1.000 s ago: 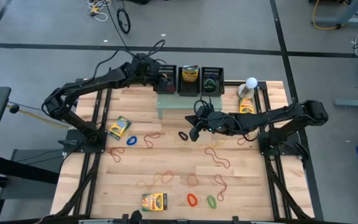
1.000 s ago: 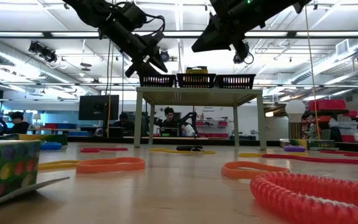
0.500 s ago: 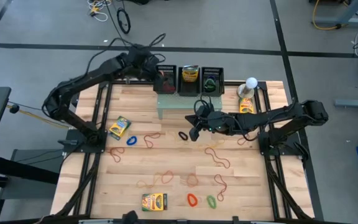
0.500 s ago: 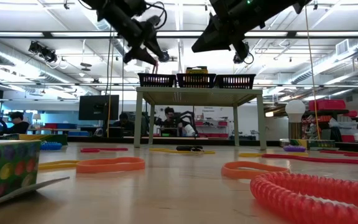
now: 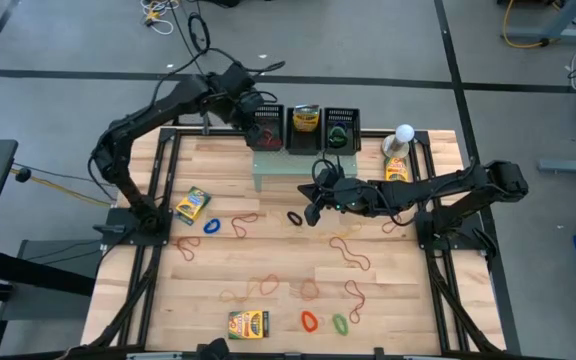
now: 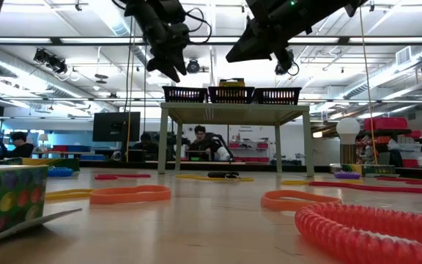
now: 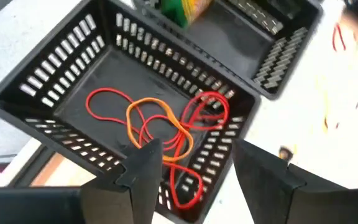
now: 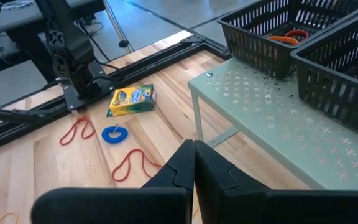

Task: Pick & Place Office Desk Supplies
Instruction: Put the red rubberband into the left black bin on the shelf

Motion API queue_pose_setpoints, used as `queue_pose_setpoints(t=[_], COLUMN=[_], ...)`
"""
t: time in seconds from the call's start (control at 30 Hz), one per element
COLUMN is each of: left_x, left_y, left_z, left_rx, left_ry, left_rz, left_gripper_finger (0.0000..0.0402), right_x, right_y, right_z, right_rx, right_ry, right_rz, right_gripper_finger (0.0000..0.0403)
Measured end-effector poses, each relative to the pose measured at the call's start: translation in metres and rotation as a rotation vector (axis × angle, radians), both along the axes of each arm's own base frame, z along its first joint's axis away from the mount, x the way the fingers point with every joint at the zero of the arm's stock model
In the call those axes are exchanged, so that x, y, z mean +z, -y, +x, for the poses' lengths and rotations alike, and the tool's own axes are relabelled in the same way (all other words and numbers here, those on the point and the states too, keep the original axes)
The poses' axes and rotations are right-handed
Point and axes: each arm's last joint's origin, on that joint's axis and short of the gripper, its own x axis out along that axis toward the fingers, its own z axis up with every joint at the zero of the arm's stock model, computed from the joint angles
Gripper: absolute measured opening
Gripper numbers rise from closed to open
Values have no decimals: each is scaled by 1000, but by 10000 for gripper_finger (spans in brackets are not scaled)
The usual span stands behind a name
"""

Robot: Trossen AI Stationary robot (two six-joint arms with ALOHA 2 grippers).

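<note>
Wooden table [image 5: 278, 260], bands scattered: left gripper [image 7: 194, 165] spread above the left basket [image 7: 55, 81] (dropping bands inside), right gripper [image 8: 194, 163] pressed together, waiting beside it

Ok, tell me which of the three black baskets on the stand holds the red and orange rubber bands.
The left-hand basket, right under the open left gripper. The middle basket holds a yellow-and-green box; the right-hand basket shows something green.

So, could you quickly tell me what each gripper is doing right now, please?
Left gripper: open, empty, over the basket of rubber bands.
Right gripper: closed, holding nothing.
</note>
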Motion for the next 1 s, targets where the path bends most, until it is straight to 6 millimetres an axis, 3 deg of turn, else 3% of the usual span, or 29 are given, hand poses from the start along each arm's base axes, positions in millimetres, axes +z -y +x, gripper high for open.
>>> queue_pose_setpoints(t=[0.17, 0.27, 0.37, 0.47, 0.6, 0.73, 0.9, 1.0], left_x=[25, 39, 36, 15, -26, -78, -137, -162], left_y=[17, 45, 82, 115, 152, 175, 188, 192], left_z=[-16, -29, -36, -43, -58, -74, -91, -98], left_rx=[-41, -82, -174, -233, -242, -171, -90, -16], left_ry=[-59, -37, 30, 165, 396, 518, 408, 302], left_rz=[-13, 3, 39, 57, 49, 9, -42, -82], left_gripper_finger=[165, 114, 53, 10, 8, 8, 12, 34], right_x=[0, 2, 2, -2, -24, -51, -59, -59], right_y=[-3, -7, -12, -17, -25, -29, -32, -32], right_z=[-1, -8, -16, -21, -28, -38, -43, -43], right_rx=[10, 30, 47, 51, 69, 58, 61, 62], right_ry=[-11, -43, -103, -146, -159, -158, -171, -169], right_rz=[-3, -6, -8, 13, 61, 152, 190, 190], right_gripper_finger=[9, 9, 8, 4, 3, 2, 2, 3])
